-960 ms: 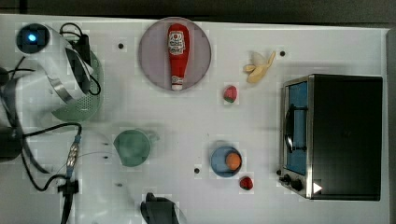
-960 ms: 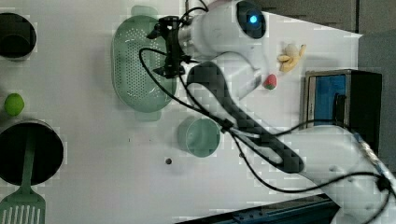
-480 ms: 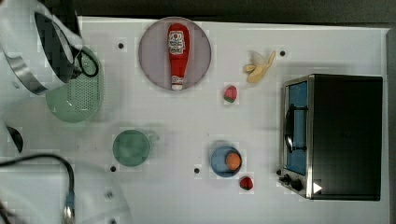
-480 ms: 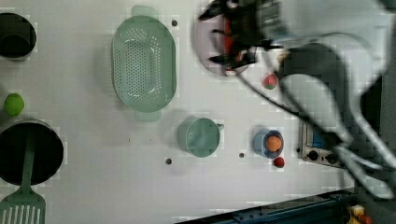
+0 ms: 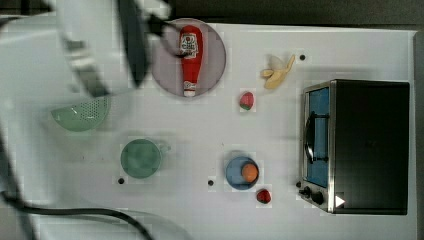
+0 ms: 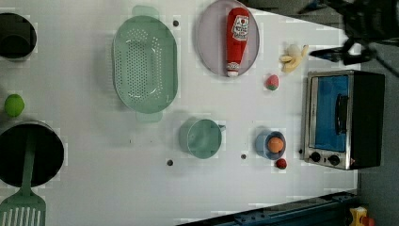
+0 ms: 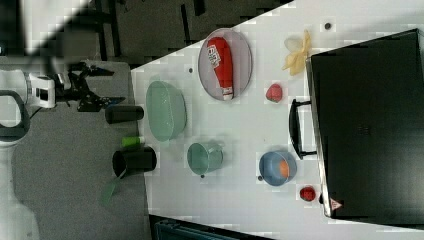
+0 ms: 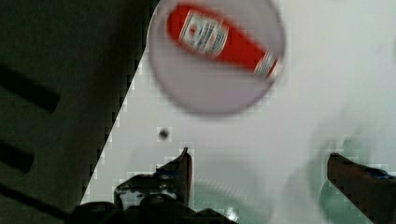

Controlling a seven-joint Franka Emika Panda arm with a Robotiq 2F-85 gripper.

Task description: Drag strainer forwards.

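On the white desk (image 6: 94,188) the strainer (image 6: 145,63) sits at the left view's upper left, just left of the ketchup plate (image 6: 207,37), and my hand (image 8: 259,179), spread wide and holding nothing, should hook its rim squarely before dragging.

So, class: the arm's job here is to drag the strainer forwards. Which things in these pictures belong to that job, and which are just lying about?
Belongs to the job:
- strainer
- gripper, jaws open, holding nothing

Just lying about:
- green cup
- ketchup bottle on the plate
- banana
- toaster oven
- blue bowl holding an orange ball
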